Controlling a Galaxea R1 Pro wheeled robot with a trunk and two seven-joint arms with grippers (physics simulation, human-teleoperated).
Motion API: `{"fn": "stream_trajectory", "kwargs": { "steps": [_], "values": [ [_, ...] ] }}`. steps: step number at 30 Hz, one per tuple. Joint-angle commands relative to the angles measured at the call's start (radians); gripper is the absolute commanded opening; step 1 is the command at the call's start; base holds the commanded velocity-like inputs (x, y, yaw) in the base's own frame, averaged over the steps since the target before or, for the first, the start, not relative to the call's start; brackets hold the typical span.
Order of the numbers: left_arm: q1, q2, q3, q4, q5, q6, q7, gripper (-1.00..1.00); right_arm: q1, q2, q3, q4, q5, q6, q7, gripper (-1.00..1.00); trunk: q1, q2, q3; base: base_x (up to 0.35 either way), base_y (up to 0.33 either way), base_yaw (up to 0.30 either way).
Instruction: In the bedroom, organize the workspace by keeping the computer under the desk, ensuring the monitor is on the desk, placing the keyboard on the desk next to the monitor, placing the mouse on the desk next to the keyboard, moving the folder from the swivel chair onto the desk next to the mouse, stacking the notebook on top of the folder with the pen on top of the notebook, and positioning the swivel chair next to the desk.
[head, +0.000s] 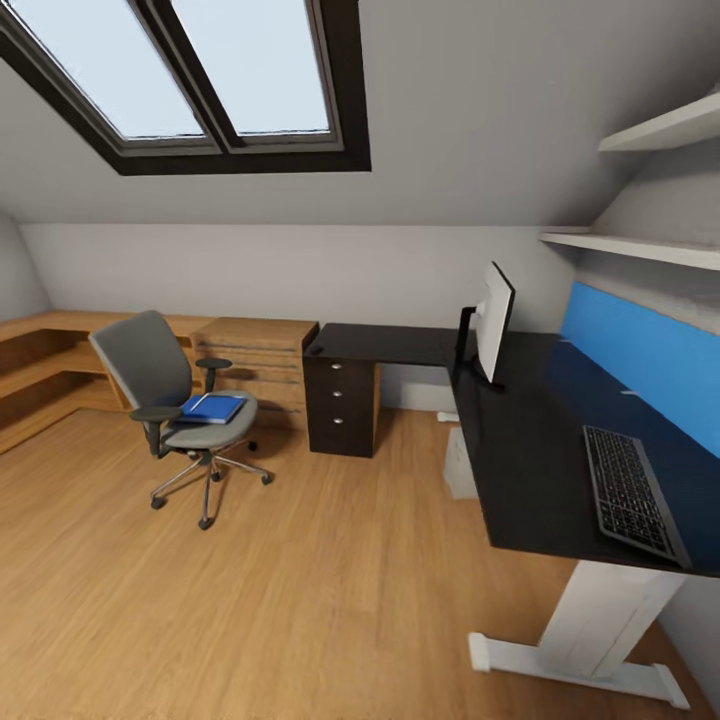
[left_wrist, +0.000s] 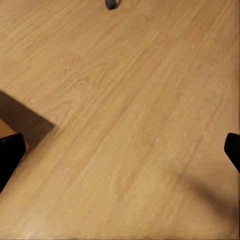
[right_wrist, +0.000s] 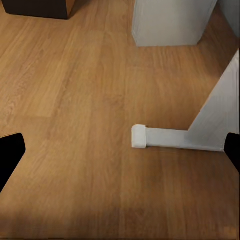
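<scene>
On the black desk at my right stood the monitor, the keyboard nearer me; the white computer sat beneath. Folder lay on the swivel chair, well apart from the desk. My left gripper and right gripper hung over floor, jaws spread wide, holding nothing

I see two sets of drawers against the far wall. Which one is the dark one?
The black drawer unit, the one tucked under the end of the black desk. It stands right of the light wooden drawer chest, which matches the floor's colour and sits behind the swivel chair.
</scene>
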Motion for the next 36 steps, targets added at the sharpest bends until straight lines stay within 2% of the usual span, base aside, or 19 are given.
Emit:
{"fn": "stream_trajectory", "kwargs": {
  "steps": [1, 31, 36],
  "values": [
    [-0.001, 0.0, 0.005, 0.0, -0.005, -0.003, 0.003, 1.0, -0.001, 0.0, 0.009, 0.002, -0.007, -0.003, -0.003, 1.0, 0.0, -0.001, -0.001, -0.141, -0.302, 0.0],
    [-0.001, 0.0, 0.005, 0.0, -0.007, 0.006, 0.003, 1.0, -0.001, 0.002, 0.009, 0.002, -0.006, -0.002, -0.003, 1.0, 0.0, -0.001, -0.001, -0.137, -0.306, 0.0],
    [-0.001, 0.0, 0.005, 0.0, -0.007, 0.007, 0.002, 1.0, -0.001, 0.001, 0.008, 0.002, -0.007, -0.002, -0.003, 1.0, 0.0, -0.001, -0.001, -0.082, -0.168, 0.0]
  ]
}}
